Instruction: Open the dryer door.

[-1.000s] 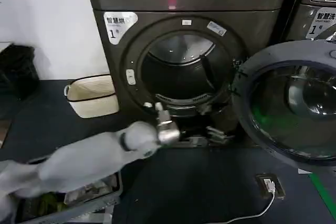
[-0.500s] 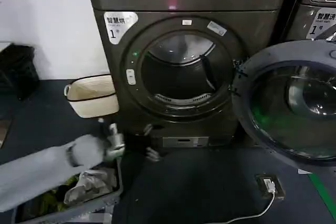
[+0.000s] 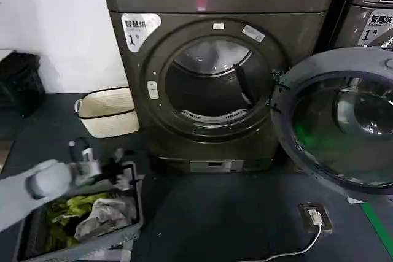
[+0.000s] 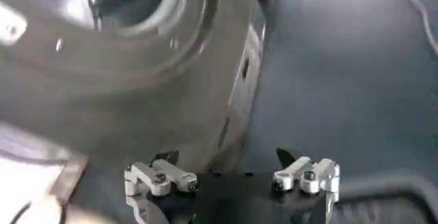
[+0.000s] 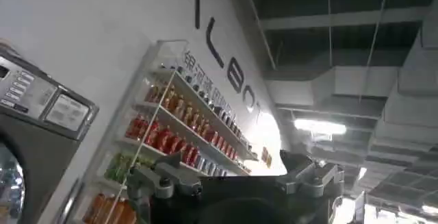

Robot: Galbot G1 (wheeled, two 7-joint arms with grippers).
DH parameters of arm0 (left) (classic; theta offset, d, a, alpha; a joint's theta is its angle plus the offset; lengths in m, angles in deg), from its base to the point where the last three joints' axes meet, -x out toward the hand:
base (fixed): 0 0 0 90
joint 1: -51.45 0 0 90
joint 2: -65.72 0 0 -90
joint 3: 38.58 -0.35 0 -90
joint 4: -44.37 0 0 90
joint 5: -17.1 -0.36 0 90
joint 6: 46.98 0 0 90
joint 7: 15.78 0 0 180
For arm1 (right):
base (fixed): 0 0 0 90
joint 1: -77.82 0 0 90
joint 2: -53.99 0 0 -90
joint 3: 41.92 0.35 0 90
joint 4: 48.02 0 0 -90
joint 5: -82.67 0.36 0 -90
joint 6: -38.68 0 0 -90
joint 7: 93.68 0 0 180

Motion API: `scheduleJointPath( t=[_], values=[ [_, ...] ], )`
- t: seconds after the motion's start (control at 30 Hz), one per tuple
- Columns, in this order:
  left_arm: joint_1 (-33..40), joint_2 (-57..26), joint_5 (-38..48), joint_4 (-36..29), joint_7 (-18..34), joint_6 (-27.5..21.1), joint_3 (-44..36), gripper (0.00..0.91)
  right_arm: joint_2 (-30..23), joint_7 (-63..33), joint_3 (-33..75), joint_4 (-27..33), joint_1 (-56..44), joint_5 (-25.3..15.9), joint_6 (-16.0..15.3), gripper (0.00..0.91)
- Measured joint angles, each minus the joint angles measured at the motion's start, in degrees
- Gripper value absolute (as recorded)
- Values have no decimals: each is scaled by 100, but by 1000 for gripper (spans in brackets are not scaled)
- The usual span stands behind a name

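The dryer door [image 3: 341,121] stands swung wide on its hinge to the right of the drum opening [image 3: 212,84], its grey inner rim and dark glass facing the camera, well clear of the machine's front. Judged from that, the opening itself looks done; what is left appears to be only parking the arm.

The left gripper [image 3: 98,167] sits low and to the left of the dryer, over the rim of a grey laundry basket [image 3: 132,216] that holds green and pale clothes, and apart from the door. Its jaws are spread and hold nothing. If anything more is asked of it, the call is simply to keep the arm off the basket and out of the door's swing; no further pull on the door seems needed.

The head view gives the whole layout: dryer, open door, a cream basket [image 3: 109,111] just beside the machine's left side, and a charger and cable [image 3: 313,219] on the dark floor below the door. The left wrist view adds a close look at the left gripper [image 4: 233,177] with the dryer's lower front panel beyond it. The right wrist view looks away from the dryer, up at a wall shelf of drinks [image 5: 171,143] and the ceiling, with the right gripper [image 5: 236,181] spread wide and empty.
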Motion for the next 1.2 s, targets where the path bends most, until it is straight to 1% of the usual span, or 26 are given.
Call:
scheduleJointPath(
  t=[0.07,0.17,0.33,0.5,0.8,0.93,1.13,1.2],
  values=[
    [4,-105,-2,144,-12,-110,10,907,0,0,-8,2,11,0,2,907],
    [3,-216,-233,320,-281,-16,46,907,0,25,-33,-10,17,0,3,907],
    [-12,-284,-469,667,-564,22,100,907,-15,28,13,-21,-9,9,9,907],
    [-57,-288,-528,943,-651,72,123,907,-50,28,9,-37,-10,10,24,907],
    [-75,-294,-458,988,-658,-53,117,907,-73,29,5,-54,-27,18,51,907],
    [-106,-328,-355,894,-704,-114,108,907,-58,29,-18,-44,-6,11,53,907],
    [-132,-371,-489,827,-850,-211,25,907,-19,31,-51,26,13,-9,66,907],
    [-143,-376,-567,825,-912,-226,15,907,-19,37,-61,77,-15,-73,142,907]
  ],
)
